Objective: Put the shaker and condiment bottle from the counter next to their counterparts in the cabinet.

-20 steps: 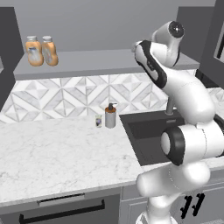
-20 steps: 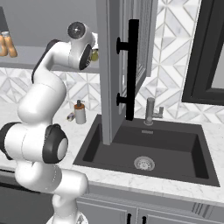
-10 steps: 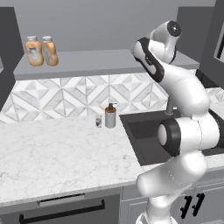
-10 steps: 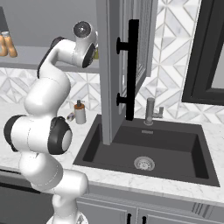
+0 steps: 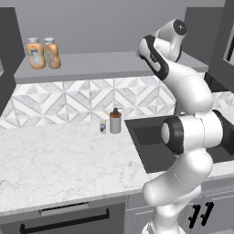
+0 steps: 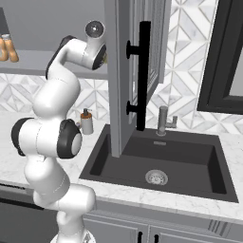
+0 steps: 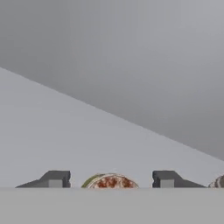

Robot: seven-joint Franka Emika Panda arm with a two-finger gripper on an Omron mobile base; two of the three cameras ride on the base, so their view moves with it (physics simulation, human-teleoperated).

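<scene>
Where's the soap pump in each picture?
Left base view: the soap pump stands mid-picture on the counter, just left of the sink.
Right base view: the soap pump is at middle left, left of the sink.
Shared landmark: the dark sink.

A geometric white-and-grey tiled backsplash (image 5: 68, 100) lines the far wall, with a dark inset sink (image 6: 161, 161), metal faucet (image 6: 163, 121) and dark-framed window (image 6: 228, 52) at right.

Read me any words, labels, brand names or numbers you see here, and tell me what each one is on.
No text reads.
Two orange bottles on the cabinet shelf: labels blurred.
Small jar on the counter: label too small.
Pump dispenser: nothing printed shows.
</scene>
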